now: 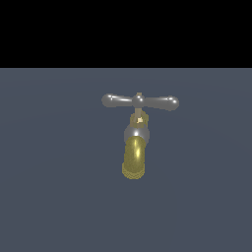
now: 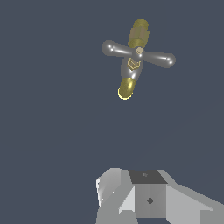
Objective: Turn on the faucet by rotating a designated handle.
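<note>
Faucet (image 1: 135, 150): brass downturned spout; silver-grey crossbar handle (image 1: 140, 101) lies level on top.

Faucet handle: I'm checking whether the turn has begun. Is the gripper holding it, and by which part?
Nothing is held. The gripper is away from the faucet, and the handle stands untouched.

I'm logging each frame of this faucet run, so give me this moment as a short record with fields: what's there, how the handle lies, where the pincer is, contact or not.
faucet: brass-yellow spout, silver-grey collar, thin stem
handle: silver-grey crossbar, roughly level in the exterior view, two bulb-ended arms
surface: plain dark blue-grey
pincer: grey body seen in the wrist view only; fingertips not visible
pincer state: cannot tell
contact: none; pincer clearly apart from the handle
arm in exterior view: absent
task status: handle not yet grasped
</note>
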